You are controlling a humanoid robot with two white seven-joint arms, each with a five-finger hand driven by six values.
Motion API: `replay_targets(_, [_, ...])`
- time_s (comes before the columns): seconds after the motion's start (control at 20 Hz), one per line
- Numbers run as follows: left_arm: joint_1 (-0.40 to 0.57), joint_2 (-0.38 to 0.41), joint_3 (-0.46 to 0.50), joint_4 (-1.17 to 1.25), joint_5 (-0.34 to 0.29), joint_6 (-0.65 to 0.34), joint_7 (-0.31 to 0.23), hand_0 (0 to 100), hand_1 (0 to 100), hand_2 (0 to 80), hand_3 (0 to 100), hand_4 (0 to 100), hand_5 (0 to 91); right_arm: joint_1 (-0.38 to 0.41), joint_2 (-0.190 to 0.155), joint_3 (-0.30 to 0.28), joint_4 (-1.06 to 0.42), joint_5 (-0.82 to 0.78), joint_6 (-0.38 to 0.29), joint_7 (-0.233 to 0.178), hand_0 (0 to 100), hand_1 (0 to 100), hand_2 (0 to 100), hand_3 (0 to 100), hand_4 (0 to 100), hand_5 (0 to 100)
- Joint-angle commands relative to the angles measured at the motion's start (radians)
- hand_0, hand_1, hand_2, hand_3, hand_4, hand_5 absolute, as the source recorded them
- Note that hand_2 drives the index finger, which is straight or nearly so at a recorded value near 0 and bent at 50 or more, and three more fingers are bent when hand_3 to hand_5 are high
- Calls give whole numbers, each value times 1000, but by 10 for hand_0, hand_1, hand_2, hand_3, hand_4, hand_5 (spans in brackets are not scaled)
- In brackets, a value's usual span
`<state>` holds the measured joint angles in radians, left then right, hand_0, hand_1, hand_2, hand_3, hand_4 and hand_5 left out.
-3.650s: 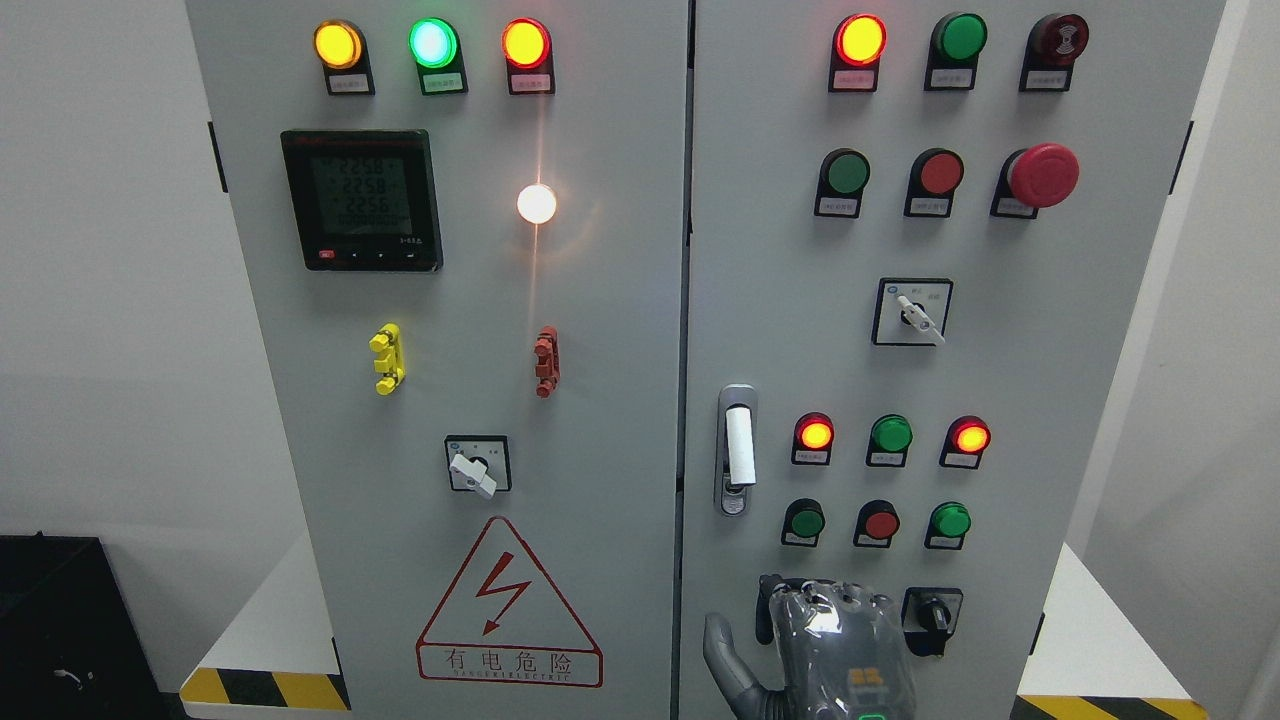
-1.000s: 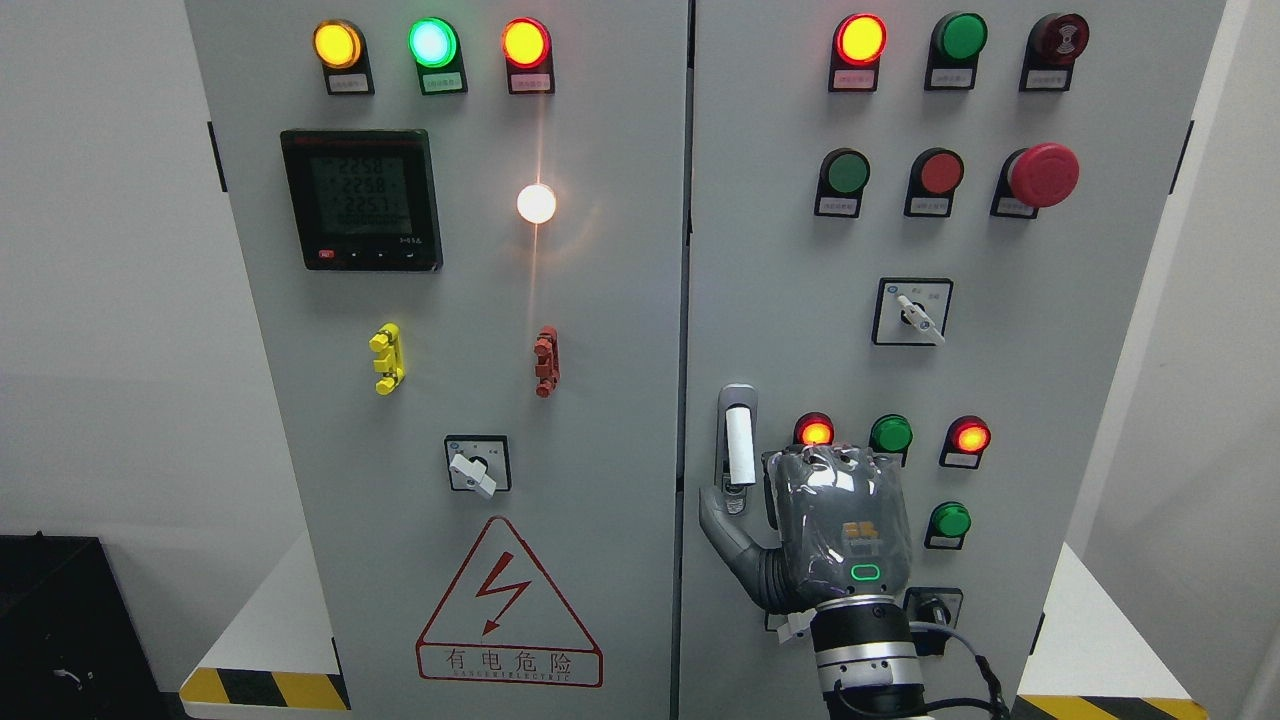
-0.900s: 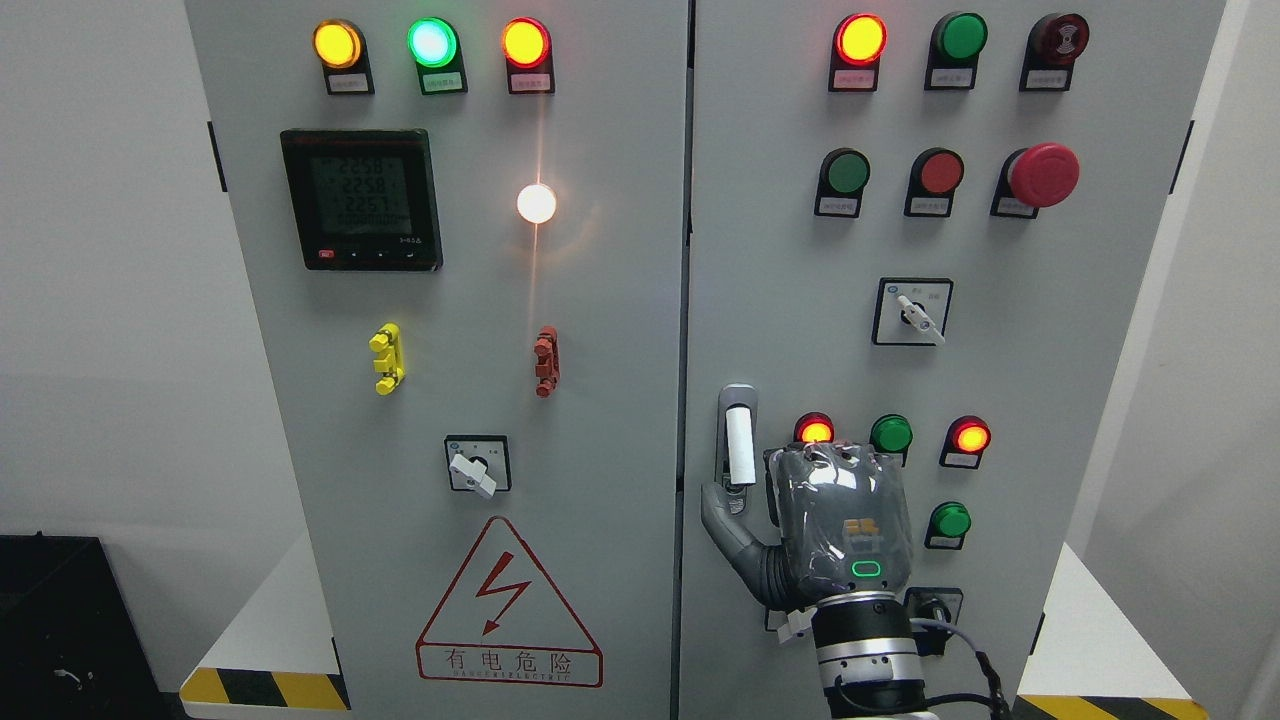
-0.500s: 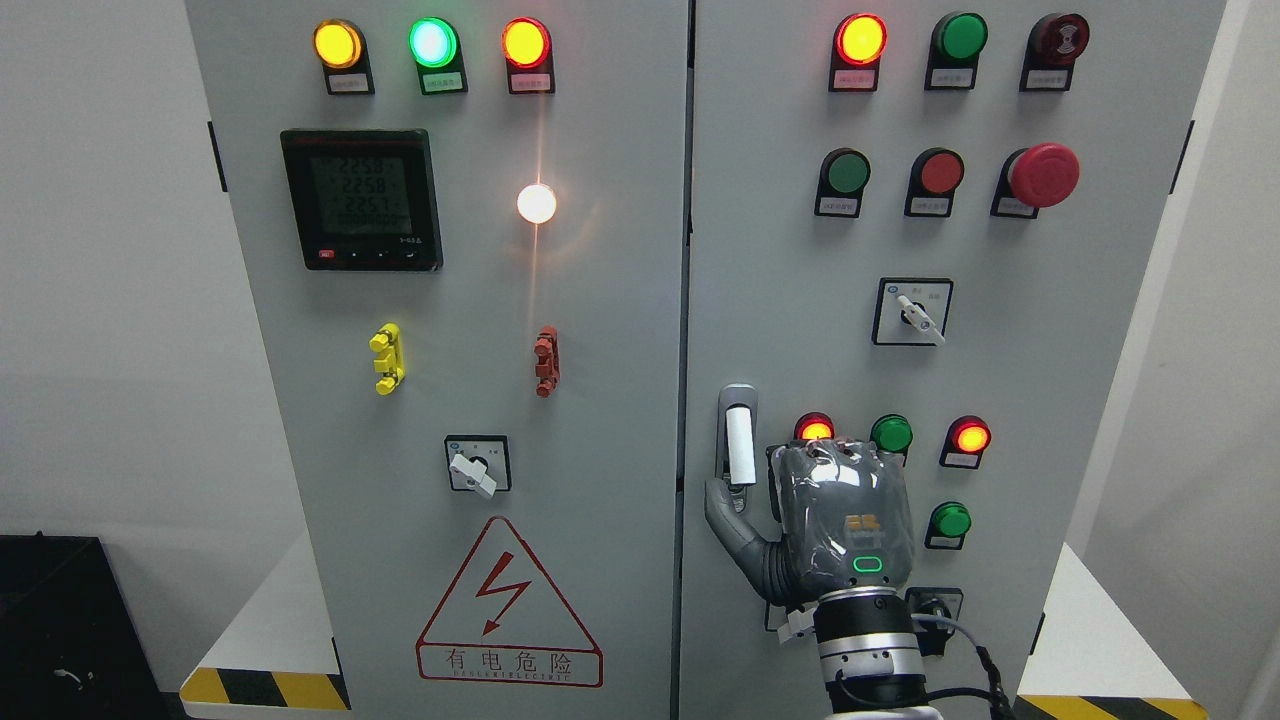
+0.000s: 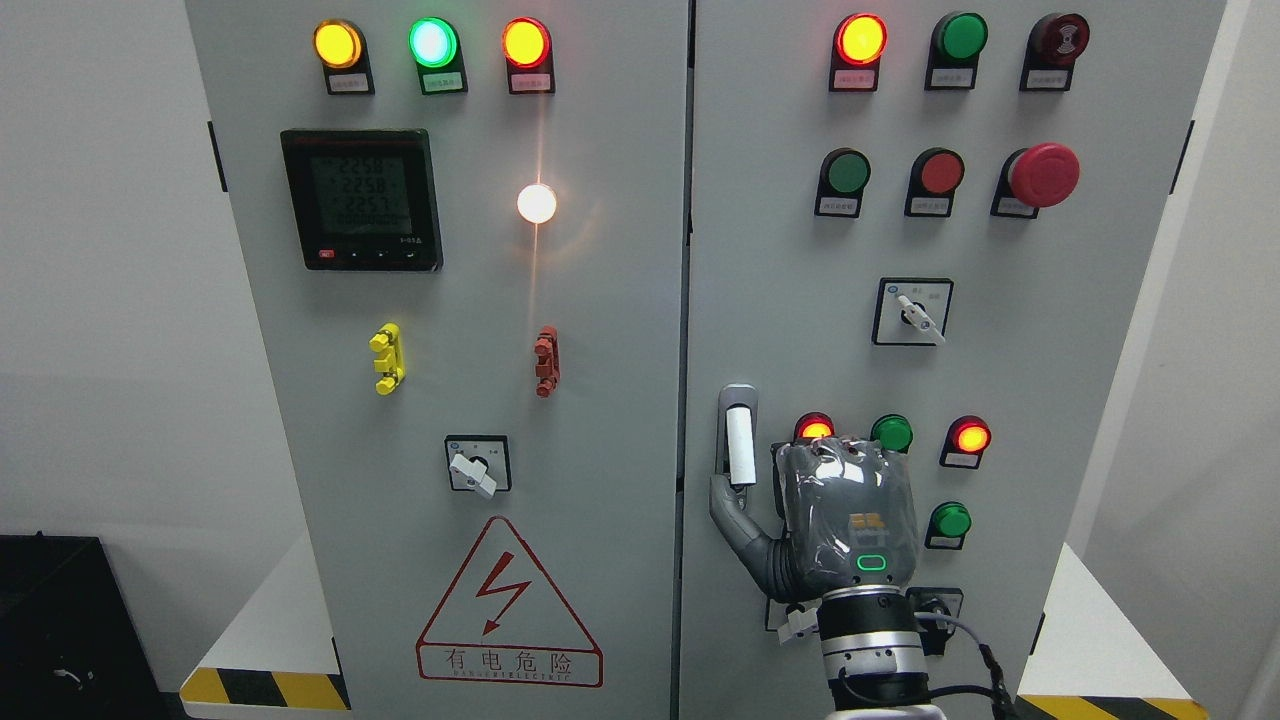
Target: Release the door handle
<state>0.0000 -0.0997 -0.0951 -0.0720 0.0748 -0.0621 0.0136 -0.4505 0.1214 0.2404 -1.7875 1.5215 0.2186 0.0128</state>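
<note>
The door handle [image 5: 740, 444] is a white upright lever in a silver housing at the left edge of the right cabinet door [image 5: 780, 300]. My right hand [image 5: 776, 476] comes up from the bottom edge, its grey back facing me, just right of and below the handle. Its thumb [image 5: 724, 503] is spread to the left and lies over the lower end of the housing, under the white lever. The other fingers point toward the door beside the handle and hold nothing. The left hand is out of view.
Lit and unlit push buttons [image 5: 890, 433] sit right of the hand, with a black selector switch [image 5: 934, 610] beside the wrist. A red mushroom stop button [image 5: 1042, 174] and a white rotary switch [image 5: 912, 312] are higher up. The left door [image 5: 600, 400] carries a meter and a warning triangle.
The right hand rose from the bottom edge to beside the handle. Over the last second it drifted slightly right, and the thumb tip closed in under the white lever.
</note>
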Motion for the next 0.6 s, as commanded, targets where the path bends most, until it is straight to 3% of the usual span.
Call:
replay_targets(0.0, [17,0,0,0,0,-1,0,120,556,0,0,0,0,1,0,-4,3,0,1,-2,453,232,935,1000,1000,939])
replay_targets(0.55, [17,0,0,0,0,-1,0,120,556,0,0,0,0,4,0,-4,-1,6,1,-2,481,250,934,1000,1000,937])
